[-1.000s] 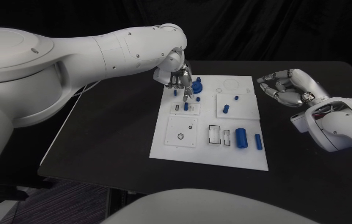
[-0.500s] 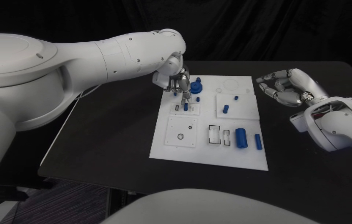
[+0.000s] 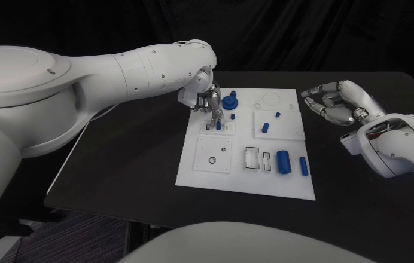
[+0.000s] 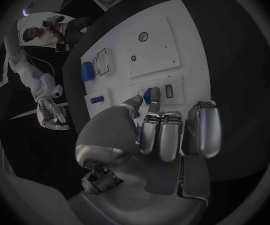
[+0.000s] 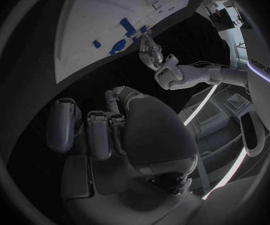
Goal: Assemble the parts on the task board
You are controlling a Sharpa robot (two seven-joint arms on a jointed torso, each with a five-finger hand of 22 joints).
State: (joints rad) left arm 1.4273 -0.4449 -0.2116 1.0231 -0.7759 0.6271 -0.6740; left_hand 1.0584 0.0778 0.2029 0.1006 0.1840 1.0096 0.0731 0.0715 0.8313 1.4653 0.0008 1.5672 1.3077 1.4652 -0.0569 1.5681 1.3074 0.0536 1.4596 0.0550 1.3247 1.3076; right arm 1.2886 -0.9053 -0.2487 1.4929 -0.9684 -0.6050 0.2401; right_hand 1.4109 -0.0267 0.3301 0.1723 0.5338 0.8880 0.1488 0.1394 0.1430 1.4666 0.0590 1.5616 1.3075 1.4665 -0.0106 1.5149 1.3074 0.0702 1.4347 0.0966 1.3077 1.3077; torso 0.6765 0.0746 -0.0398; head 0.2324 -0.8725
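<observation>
Now, line by line:
Left robot hand (image 3: 210,99): hanging over the board's far left part, fingers pointing down and reaching around a small blue peg (image 4: 152,95) — its tip sitting at a small plate with slots.
Right robot hand (image 3: 333,103): held over the table (image 3: 129,149) right of the board, fingers curled in, holding nothing.
Board (image 3: 246,185): lying mid-table.
Round knob (image 3: 230,102): standing just beside the left fingers.
Two cylinders (image 3: 283,161): lying at the board's near right.
</observation>
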